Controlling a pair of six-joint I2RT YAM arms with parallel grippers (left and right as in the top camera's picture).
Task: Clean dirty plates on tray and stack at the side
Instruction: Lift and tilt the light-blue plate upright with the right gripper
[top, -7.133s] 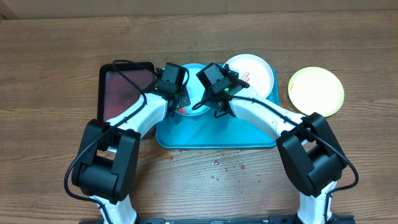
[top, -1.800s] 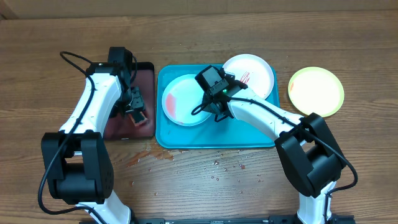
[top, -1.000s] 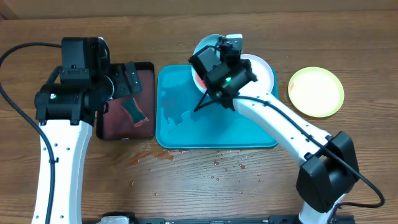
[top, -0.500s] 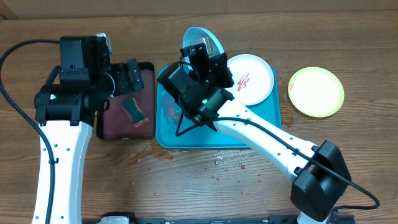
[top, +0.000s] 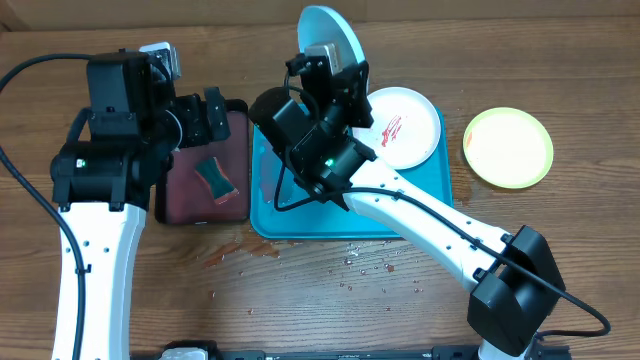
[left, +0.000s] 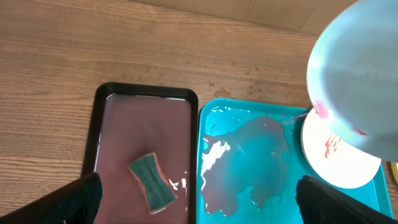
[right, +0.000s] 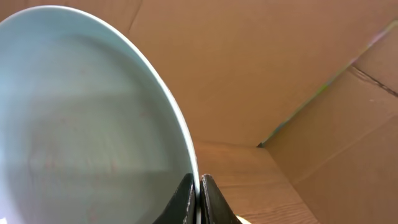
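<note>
A brown wooden surface (top: 560, 270) fills the room's middle, with plain cardboard (right: 298, 74) standing behind it. On it lie 2 trays side by side: the turquoise tray (top: 425, 180), and at its 9 o'clock a black-rimmed dark-red tray (top: 190, 205) carrying 1 green sponge (top: 213, 178).

I count 3 plates. The pale mint plate (top: 330, 30) is up in the air, tipped on edge above the turquoise tray's 12 o'clock side, with a trace of red at its lower rim. The white plate (top: 405, 125), smeared red, lies at that tray's 1 o'clock corner and overlaps the rim. The yellow-green plate (top: 508, 147) sits on the surface at the tray's 3 o'clock, apart from it.

The right hand (right: 198, 190) is pressed together, pinching the mint plate's rim between its 2 fingers. The left hand (top: 202, 112) is spread wide above the dark-red tray, holding and touching nothing.

A reddish puddle (left: 249, 155) pools in the turquoise tray, and droplets (top: 365, 265) speckle the surface at its 6 o'clock.
</note>
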